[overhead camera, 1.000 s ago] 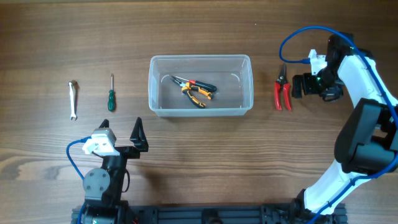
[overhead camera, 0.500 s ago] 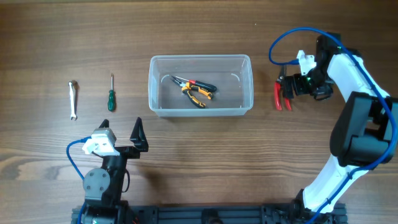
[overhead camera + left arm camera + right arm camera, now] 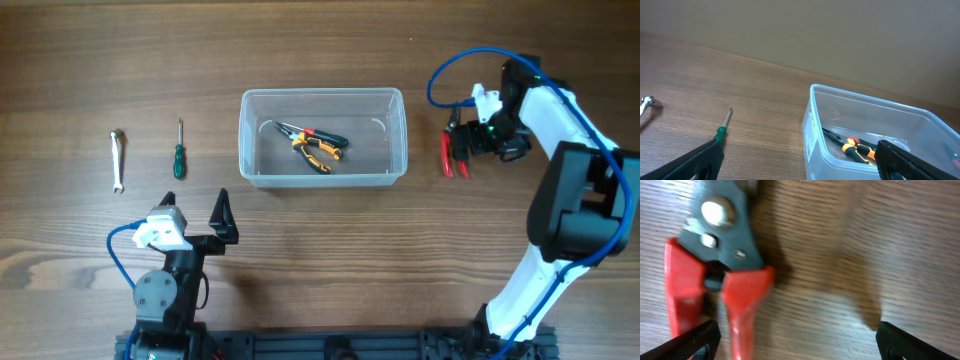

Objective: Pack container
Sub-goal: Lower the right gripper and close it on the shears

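Over the last second the right tool (image 3: 463, 139) has edged a little left and down and now hangs right over the red-handled pruning shears (image 3: 449, 162), which lie on the desk (image 3: 320, 260) just right of the container (image 3: 322, 181). In the right wrist view its fingers are spread wide and hold nothing. The shears sit off-centre, close to the left-hand finger, and the blur suggests the arm is not settled. I judge this to be the approach to the next pick: the shears are not yet grasped, and the tool probably needs to centre over the handles before clenching.

The left tool (image 3: 193, 222) has not moved. It is parked near the desk's front edge, released and empty.

The container stands mid-desk, a clear rectangular tub with rounded corners. It already holds one pair of orange-handled (image 3: 316, 152) pliers and a screwdriver. A green screwdriver (image 3: 178, 160) and a small wrench (image 3: 117, 160) lie outside, well to its left.
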